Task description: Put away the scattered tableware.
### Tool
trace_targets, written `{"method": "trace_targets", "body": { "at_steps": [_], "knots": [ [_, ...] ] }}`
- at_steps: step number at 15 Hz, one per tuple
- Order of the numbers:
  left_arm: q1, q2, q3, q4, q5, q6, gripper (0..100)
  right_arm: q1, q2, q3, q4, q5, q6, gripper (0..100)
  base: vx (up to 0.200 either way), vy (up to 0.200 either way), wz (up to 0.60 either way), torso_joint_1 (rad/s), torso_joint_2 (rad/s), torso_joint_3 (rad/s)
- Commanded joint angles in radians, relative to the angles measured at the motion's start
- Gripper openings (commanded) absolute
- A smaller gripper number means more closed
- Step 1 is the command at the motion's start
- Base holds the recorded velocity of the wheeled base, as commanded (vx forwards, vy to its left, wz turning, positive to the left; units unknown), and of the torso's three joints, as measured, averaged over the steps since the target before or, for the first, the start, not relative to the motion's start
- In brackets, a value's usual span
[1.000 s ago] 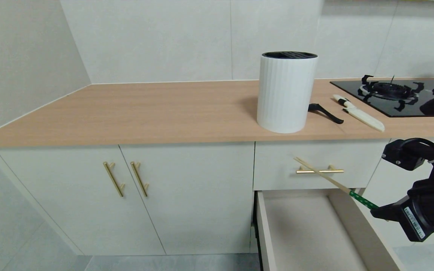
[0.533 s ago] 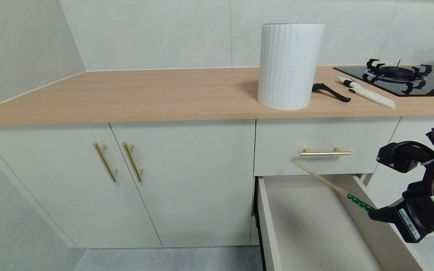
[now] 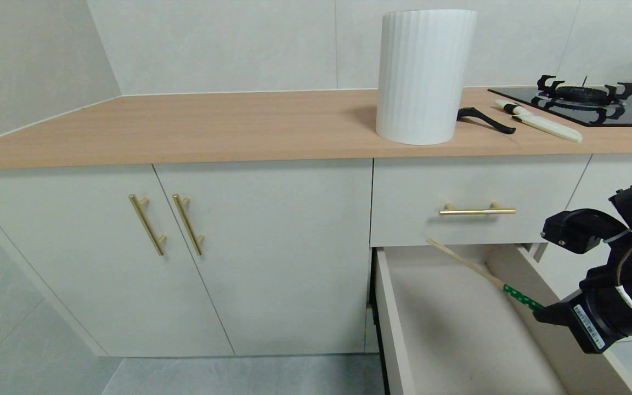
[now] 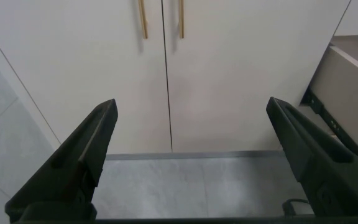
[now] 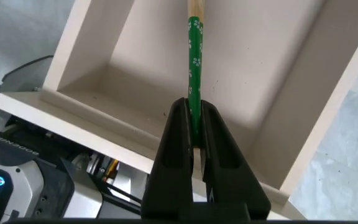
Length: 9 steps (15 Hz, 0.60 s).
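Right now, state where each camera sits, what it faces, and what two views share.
Head view: on the head, facing forward and down at counter, cabinet doors and open drawer; right gripper at its right edge.
Left wrist view: on the left wrist, facing the cabinet doors; open left gripper in front.
Right wrist view: on the right wrist, facing into the drawer; right gripper clamps chopsticks.
Shared: head and right wrist views both show drawer and chopsticks.

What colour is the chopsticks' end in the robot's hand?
Green with small white spots on the chopsticks; clearest in the right wrist view.
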Motion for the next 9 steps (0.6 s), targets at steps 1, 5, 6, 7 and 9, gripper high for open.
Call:
{"method": "trace_targets", "body": {
  "at_steps": [1,5,6,7,9],
  "knots": [
    [0.0,0.001,0.0,0.0,0.0,0.0,100,0.001,0.053,0.0,-0.011,-0.002,0.0,0,0.0,0.0,0.0,0.0,0.0,0.0],
    [0.0,0.001,-0.001,0.0,0.0,0.0,100,0.004,0.234,-0.04,-0.029,-0.002,0.023,0,0.0,0.0,0.0,0.0,0.0,0.0],
    [0.0,0.001,0.0,0.0,0.0,0.0,100,0.02,0.286,-0.052,-0.031,-0.002,0.066,0,0.0,0.0,0.0,0.0,0.0,0.0],
    [0.0,0.001,0.0,0.0,0.0,0.0,100,0.034,0.315,-0.063,-0.032,-0.002,0.101,0,0.0,0.0,0.0,0.0,0.0,0.0],
    [0.0,0.001,-0.001,0.0,0.0,0.0,100,0.074,0.453,-0.135,-0.034,-0.003,0.239,0,0.0,0.0,0.0,0.0,0.0,0.0]
  ]
}}
